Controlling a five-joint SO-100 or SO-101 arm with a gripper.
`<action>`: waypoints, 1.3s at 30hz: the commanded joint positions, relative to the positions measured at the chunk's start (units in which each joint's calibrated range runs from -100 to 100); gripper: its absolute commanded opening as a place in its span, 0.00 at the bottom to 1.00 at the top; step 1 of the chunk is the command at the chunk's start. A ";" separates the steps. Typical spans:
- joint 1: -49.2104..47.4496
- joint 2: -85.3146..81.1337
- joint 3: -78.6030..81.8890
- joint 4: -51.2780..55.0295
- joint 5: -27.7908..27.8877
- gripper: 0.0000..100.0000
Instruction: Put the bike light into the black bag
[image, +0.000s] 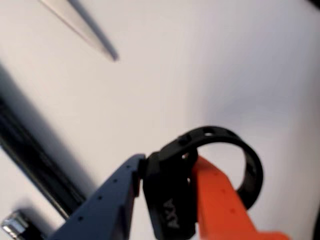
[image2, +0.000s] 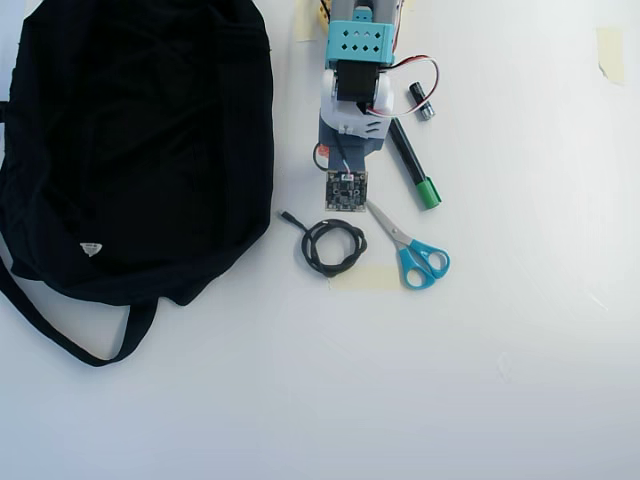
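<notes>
overhead view, left to right: black bag (image2: 140, 140) flat on desk (image2: 520, 380); coiled cable (image2: 335, 246); scissors (image2: 412, 252); marker (image2: 412, 165). wrist view: fingers (image: 167, 187) clamped on bike light (image: 170, 200), strap loop protruding right, above desk.

One bag (image2: 130, 140), black, with one white label (image2: 91, 249); one bike light (image: 172, 200), seen in the wrist view, its strap loop also in the overhead view; one coiled cable (image2: 335, 246); one pair of scissors (image2: 410, 250), blue-handled; one marker (image2: 413, 167), green-capped; one small battery (image2: 420, 102), possibly the same as the metal-tipped item at the wrist view's lower left; one arm (image2: 355, 75).
</notes>
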 joint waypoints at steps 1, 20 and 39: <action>0.12 -1.12 -8.25 4.65 0.33 0.02; 1.77 -19.96 -6.91 6.72 0.07 0.02; 14.04 -24.02 -9.15 4.39 -5.70 0.02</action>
